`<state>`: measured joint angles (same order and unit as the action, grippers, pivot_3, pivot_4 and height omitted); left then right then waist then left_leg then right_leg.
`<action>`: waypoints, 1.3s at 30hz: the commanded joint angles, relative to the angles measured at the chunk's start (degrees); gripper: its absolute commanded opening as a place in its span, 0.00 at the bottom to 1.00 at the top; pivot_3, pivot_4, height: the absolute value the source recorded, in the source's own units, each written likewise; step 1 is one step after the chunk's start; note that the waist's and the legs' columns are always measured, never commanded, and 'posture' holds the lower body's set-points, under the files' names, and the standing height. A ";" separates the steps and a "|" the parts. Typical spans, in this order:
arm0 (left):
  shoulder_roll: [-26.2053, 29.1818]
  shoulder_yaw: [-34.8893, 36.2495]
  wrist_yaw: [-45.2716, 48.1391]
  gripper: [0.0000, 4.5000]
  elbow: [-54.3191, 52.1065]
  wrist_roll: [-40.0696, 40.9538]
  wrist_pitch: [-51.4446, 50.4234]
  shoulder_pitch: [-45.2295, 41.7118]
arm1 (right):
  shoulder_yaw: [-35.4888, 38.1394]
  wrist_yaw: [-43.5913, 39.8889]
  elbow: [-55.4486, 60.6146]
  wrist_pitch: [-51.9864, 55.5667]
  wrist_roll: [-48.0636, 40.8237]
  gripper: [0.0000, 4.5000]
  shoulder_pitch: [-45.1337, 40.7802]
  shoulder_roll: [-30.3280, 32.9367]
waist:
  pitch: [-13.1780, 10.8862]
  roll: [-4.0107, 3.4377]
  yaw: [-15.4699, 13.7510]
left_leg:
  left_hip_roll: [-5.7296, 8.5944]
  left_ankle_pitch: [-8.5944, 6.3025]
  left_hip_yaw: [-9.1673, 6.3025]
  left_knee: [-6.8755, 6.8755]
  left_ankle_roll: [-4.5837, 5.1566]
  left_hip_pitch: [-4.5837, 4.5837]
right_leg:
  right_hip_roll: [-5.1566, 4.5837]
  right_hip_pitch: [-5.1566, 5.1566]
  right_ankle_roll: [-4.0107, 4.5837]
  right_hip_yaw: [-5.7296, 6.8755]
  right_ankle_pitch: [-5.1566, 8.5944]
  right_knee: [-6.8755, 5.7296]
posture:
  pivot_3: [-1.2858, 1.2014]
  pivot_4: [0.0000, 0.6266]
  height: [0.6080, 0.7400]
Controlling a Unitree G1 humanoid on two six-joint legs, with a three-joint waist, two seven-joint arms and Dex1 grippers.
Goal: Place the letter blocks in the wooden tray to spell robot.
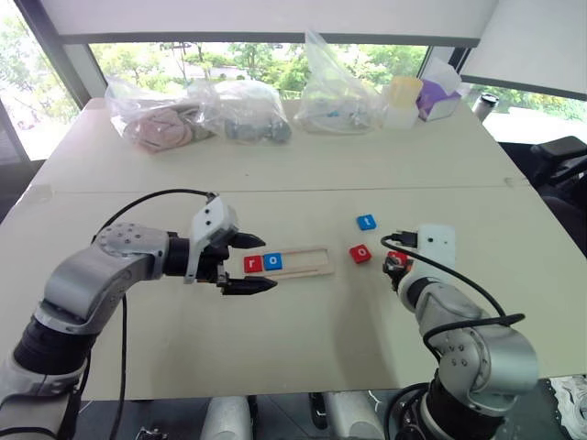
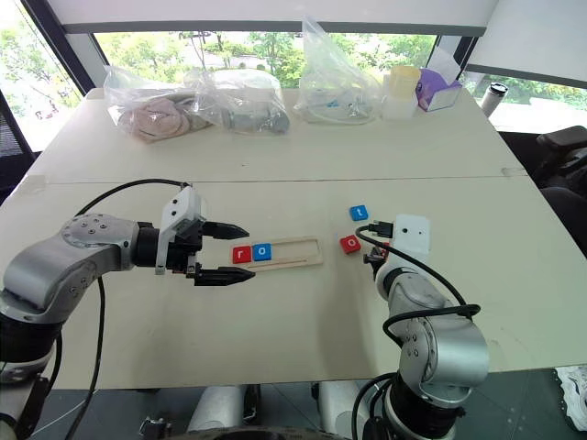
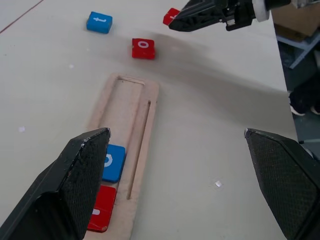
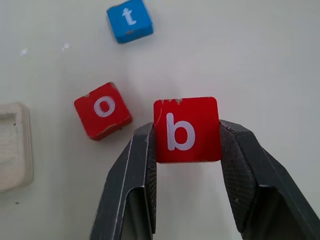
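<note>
The wooden tray (image 1: 307, 260) lies mid-table with a red r block (image 1: 253, 264) and a blue o block (image 1: 273, 261) at its left end. My left gripper (image 1: 268, 263) hovers open over that end, one finger on each side of the tray. To the right of the tray, a red o block (image 1: 360, 253) and a blue t block (image 1: 366, 221) rest on the table. My right gripper (image 4: 186, 130) is shut on a red b block (image 4: 186, 120), held above the table just right of the red o block (image 4: 103, 110).
Clear plastic bags (image 1: 197, 115) with assorted items line the far side of the table, beside a yellow-lidded container (image 1: 402, 99) and a purple box (image 1: 438, 99). A seam (image 1: 275, 190) crosses the tabletop behind the tray.
</note>
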<state>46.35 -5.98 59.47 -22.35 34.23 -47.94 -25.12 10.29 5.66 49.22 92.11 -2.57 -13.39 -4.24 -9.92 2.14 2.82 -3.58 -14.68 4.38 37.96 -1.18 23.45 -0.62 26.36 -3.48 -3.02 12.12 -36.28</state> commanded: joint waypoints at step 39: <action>10.83 1.25 11.68 1.00 -0.68 -1.10 3.98 -0.47 | -12.91 -70.66 -60.86 -81.34 -6.56 0.99 -6.52 53.11 | -0.18 0.01 0.83 | 0.07 0.00 -0.02 -0.02 0.02 -0.06 | 0.03 -0.11 -0.28 -0.04 0.17 0.06 | 0.52 0.24 1.00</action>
<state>56.31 -7.39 71.85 -21.12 32.67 -43.58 -25.32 -1.82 -63.93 -10.23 13.42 -9.73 -19.49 49.46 -10.09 2.14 3.65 -3.51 -14.68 4.34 37.94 -1.16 23.39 -0.58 26.23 -3.76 -3.04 12.29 -36.23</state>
